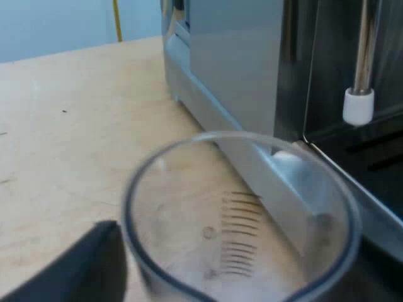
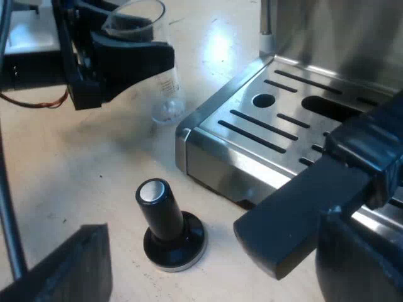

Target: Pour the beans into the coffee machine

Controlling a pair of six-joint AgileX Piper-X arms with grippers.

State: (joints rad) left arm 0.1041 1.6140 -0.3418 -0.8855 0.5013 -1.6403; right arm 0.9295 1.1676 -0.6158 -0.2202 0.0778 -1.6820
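A clear measuring glass (image 1: 239,214) with printed scale lines sits between the fingers of my left gripper (image 1: 242,270), one black finger (image 1: 82,264) pressed against its wall. I see no beans inside it. From the right wrist view the measuring glass (image 2: 165,94) stands upright on the wooden table by the corner of the espresso machine's drip tray (image 2: 283,126), with the left gripper (image 2: 135,47) clamped around its upper part. My right gripper (image 2: 173,239) hangs open above a tamper (image 2: 169,228) with a black knob, which stands on the table.
The espresso machine's steel body (image 1: 239,63) rises close beside the glass. Its steam wand with a white tip (image 1: 359,104) hangs over the drip tray. Bare wooden table (image 1: 63,126) stretches away from the machine.
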